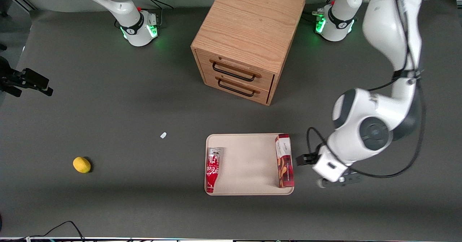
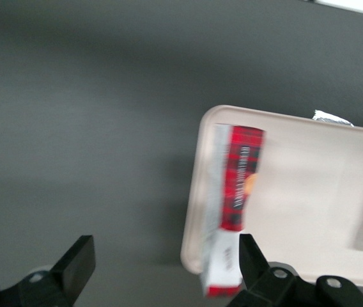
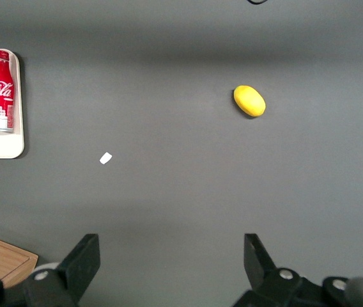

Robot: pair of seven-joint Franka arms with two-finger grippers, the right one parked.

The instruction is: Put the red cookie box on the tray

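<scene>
**Red cookie box lies on the tray, gripper empty beside it**

While the gripper (image 2: 162, 262) hangs just beside the tray (image 1: 249, 162), at the working arm's end of it, its two fingers (image 2: 76, 262) are spread wide apart and hold nothing. From the wrist camera, one black finger shows over bare gray table (image 1: 108, 108) and the other shows in front of the white end of the red cookie box (image 1: 284, 161). From the front camera the gripper (image 1: 302, 159) is near the box but does not touch it.

The red cookie box lies flat on the tray, along the tray's short edge that is closest to the gripper. Its long side runs next to that rim. Its white end points toward the wooden drawer cabinet (image 1: 249, 40), and its red plaid end points toward the front camera.

A red Coca-Cola bottle (image 1: 213, 169) also lies on the tray, along the other short edge, well apart from the box. The middle of the tray between them is bare.

The wooden drawer cabinet stands farther from the front camera than the tray. It has two drawers with dark handles, and both are shut.

Toward the parked arm's end of the table a yellow lemon (image 1: 82, 165) sits alone. A small white scrap (image 1: 163, 135) lies between the lemon and the tray.
</scene>
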